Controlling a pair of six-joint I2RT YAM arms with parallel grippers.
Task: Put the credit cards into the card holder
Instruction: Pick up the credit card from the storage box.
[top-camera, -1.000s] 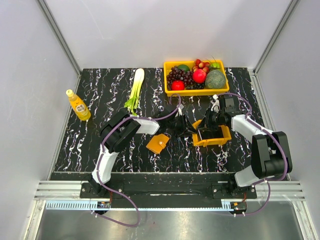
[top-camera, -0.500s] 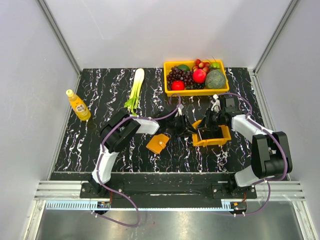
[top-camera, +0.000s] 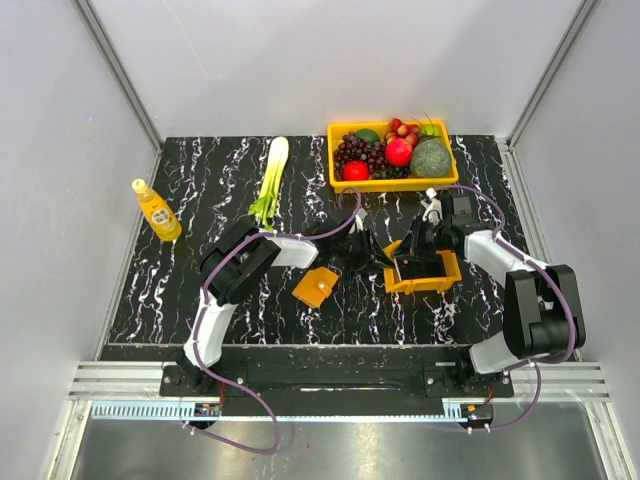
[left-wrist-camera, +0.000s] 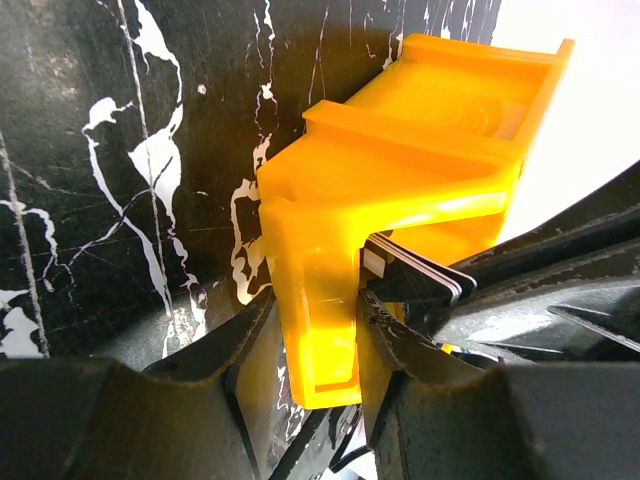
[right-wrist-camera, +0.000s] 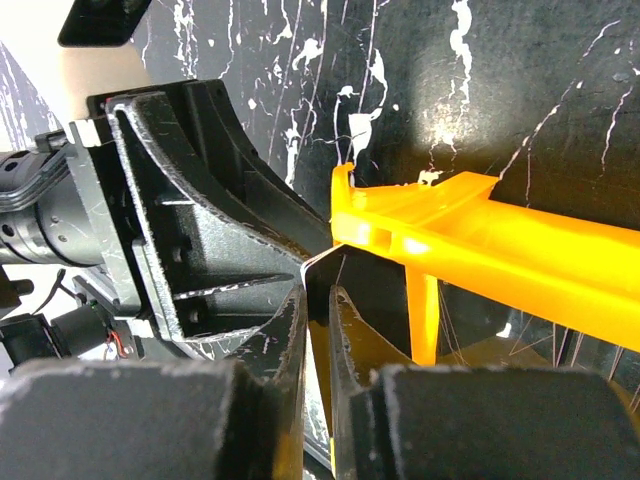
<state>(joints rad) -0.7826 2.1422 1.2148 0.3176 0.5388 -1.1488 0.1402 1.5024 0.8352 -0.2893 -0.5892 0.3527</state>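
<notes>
Orange tray (top-camera: 447, 272): it stands on the black marbled tabletop (top-camera: 200, 170) right of centre, between the two arms.
Left fingers (left-wrist-camera: 382, 330): closed on the tray, one on each side of a wall post at its left end and both touching the plastic.
Right fingers (right-wrist-camera: 293, 322): inside the tray from the far side, drawn almost together. A thin pale card edge sits between their tips, so they appear to grip the cards.
Cards (left-wrist-camera: 420, 268): a thin stack, seen edge-on in the left wrist view. It lies just beside the post that the left fingers clamp and against the dark right fingers. The cards are at the tray, not in the holder.
Holder (top-camera: 318, 286): flat and orange, it lies on the tabletop just left of the tray and apart from it, nearer the arm bases than the left fingers. Neither set of fingers touches it.
Basket (top-camera: 331, 160): yellow and full of fruit, at the far edge and well apart from the tray.
Leek (top-camera: 270, 180): it lies left of the basket.
Bottle (top-camera: 157, 212): yellow and upright, near the left edge.
</notes>
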